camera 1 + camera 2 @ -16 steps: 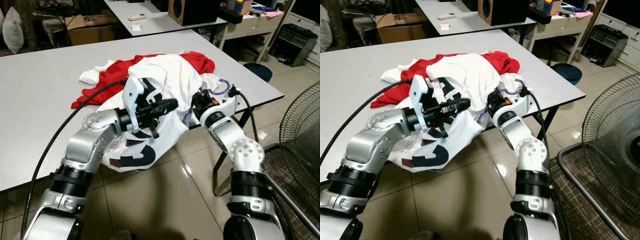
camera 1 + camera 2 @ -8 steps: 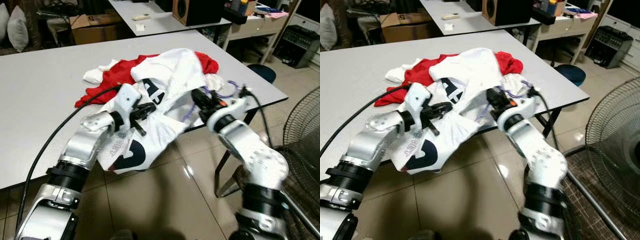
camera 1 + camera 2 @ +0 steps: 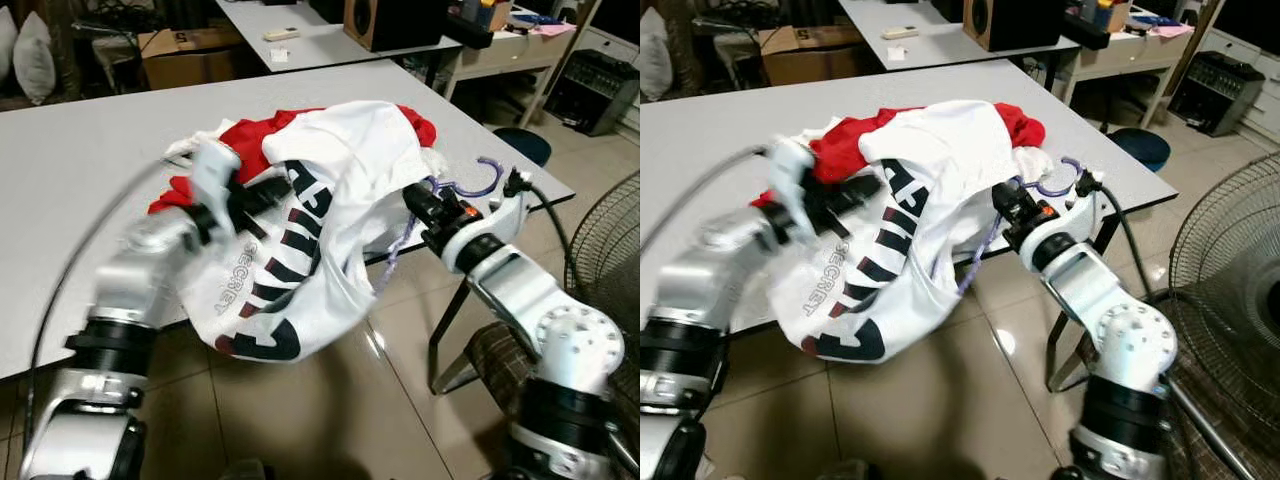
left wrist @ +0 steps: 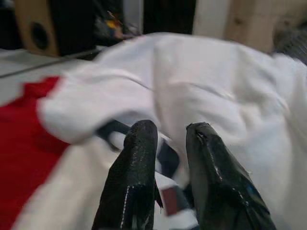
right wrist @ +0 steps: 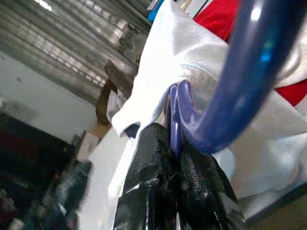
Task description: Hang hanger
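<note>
The right claw (image 3: 425,207) is reaching over the near right edge of the grey counter (image 3: 90,150), its two black fingers (image 5: 153,172) pressed together on the stem of a purple hanger (image 3: 478,180). The hanger's hook is curling up just right of the claw, above the counter's near right corner, while its lower part is running down into the white cloth and a purple strand is dangling below the claw. In the right wrist view the blue-purple hook is arching over the fingers, with the white fabric bunched against the stem.

The left claw (image 3: 262,195) is blurred, lying across the left side of a white shirt (image 3: 330,200) with dark lettering. In the left wrist view its two fingers (image 4: 136,163) are standing a little apart, with white cloth and a dark-printed fold between and beyond them; whether they are actually pinching it cannot be told. The shirt is draping off the counter's near edge toward the tiled floor (image 3: 330,420). A red garment (image 3: 255,140) is lying under and behind the white shirt. A fan guard (image 3: 1230,270) is standing at the far right.
</note>
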Tool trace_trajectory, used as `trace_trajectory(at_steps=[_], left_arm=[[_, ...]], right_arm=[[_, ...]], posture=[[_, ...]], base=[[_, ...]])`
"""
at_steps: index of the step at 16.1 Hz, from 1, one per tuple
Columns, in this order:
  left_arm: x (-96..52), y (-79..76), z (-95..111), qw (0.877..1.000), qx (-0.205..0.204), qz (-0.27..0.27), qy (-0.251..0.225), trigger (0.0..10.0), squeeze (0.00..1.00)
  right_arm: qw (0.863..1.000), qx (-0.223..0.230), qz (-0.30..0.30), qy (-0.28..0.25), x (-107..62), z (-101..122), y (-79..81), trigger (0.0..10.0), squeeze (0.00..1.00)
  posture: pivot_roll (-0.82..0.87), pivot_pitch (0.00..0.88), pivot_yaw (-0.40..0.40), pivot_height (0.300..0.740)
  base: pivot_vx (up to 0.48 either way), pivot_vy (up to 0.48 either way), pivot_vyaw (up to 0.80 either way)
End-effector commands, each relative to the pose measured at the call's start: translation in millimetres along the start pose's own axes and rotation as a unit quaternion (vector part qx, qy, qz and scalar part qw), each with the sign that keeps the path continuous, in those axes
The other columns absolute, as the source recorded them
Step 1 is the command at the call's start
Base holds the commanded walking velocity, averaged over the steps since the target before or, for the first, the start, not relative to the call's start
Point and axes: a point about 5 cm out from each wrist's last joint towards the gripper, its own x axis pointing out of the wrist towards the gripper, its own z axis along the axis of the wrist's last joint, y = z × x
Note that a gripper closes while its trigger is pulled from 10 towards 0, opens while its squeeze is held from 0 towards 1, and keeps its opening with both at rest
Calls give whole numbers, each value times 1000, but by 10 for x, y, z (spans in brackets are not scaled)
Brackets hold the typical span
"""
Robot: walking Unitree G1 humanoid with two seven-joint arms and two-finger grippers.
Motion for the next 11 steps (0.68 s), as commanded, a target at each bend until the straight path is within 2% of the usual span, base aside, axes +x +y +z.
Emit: trace_trajectory(at_steps=[1,4,6,8,9,10,11], left_arm=[[-19,15,145,1000,6,-1,-19,10000,0],[-56,29,194,1000,6,7,-26,10000,0],[-134,0,204,1000,0,-16,-20,10000,0],[-247,-39,142,999,5,-34,3,10000,0],[-312,-42,137,1000,9,-15,-2,10000,0],[-334,-40,119,1000,12,-5,3,10000,0],[-385,-40,53,1000,18,13,18,10000,0]], right_arm=[[1000,-14,7,14,-43,-23,47,10000,0],[1000,-11,3,19,-68,-26,24,10000,0],[1000,9,-1,26,-78,-27,-16,10000,0],[998,-18,14,62,-144,-46,-9,10000,0],[994,-46,33,91,-222,-56,11,10000,0],[993,-55,39,100,-251,-57,20,10000,0],[985,-99,54,132,-348,-60,42,10000,0]], posture=[[-14,0,-26,740],[-12,0,-27,740],[-13,0,-20,740],[-11,0,-19,740],[-11,0,-19,740],[-8,0,-20,740],[-5,0,-23,740]], base=[[0,0,0],[0,0,0],[0,0,0],[0,0,0],[0,0,0],[0,0,0],[0,0,0]])
